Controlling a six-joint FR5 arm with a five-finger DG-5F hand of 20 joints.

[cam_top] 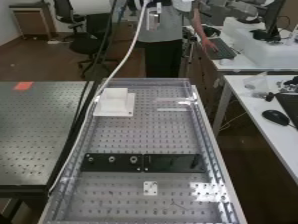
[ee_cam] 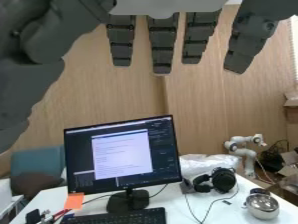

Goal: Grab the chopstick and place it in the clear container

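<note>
A: The chopstick: where, and pointed which way?
B: Neither can be told for certain. A narrow pale strip (cam_top: pixel 171 109) is seen across the perforated bench plate (cam_top: pixel 120 192), right of the stepped white block (cam_top: pixel 116 103). Whether the chopstick is meant by it cannot be told. Its long axis is set crosswise.
A: Its look?
B: Thin, straight, whitish. The ends are blurred; tip and butt cannot be told apart.
A: Containers?
B: The clear container cannot be picked out with certainty amid glare. A shiny round metal pot (ee_cam: pixel 263 205) is set on a white desk (ee_cam: pixel 233 215), near the headphones (ee_cam: pixel 216 181); its contents cannot be made out.
A: The hand (cam_top: pixel 229 9)?
B: Held high, near the high view's top edge; fingers (ee_cam: pixel 163 45) straight, spread apart.
</note>
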